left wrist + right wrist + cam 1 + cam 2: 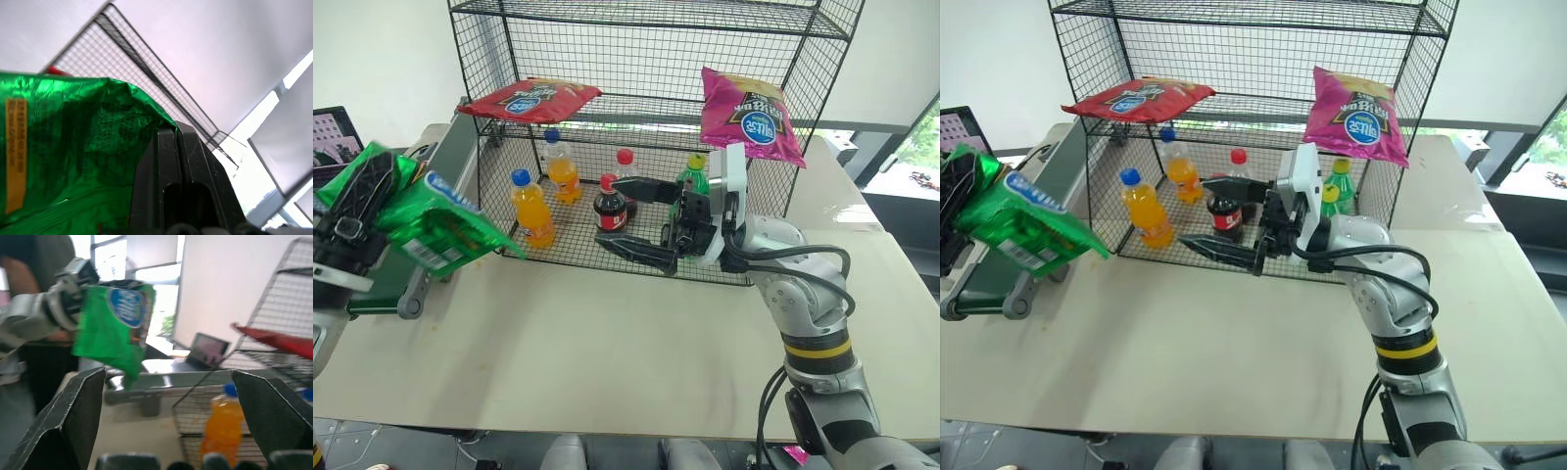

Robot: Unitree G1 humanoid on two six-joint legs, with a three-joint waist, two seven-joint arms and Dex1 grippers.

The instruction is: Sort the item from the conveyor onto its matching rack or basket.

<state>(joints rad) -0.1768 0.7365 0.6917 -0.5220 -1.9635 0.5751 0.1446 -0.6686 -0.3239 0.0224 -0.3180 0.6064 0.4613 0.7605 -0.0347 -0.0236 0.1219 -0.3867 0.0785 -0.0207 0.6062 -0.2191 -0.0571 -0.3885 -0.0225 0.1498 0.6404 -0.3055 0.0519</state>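
Our left gripper (374, 201) clamps the green chip bag (431, 220) above the conveyor (431, 186); we should carry it level to the rack (646, 117), right gripper (641, 217) open.

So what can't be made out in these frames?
- Conveyor: its belt is mostly hidden behind the green bag, head views.
- Left tool: in the right head view it is cut off by the edge.
- Green bottle: label hidden by the right tool.
- Person in the right wrist view: blurred, cut off by the edge.

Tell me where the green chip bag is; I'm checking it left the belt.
The green chip bag hangs in the left gripper, at the scene's left, above the conveyor and beside the rack.
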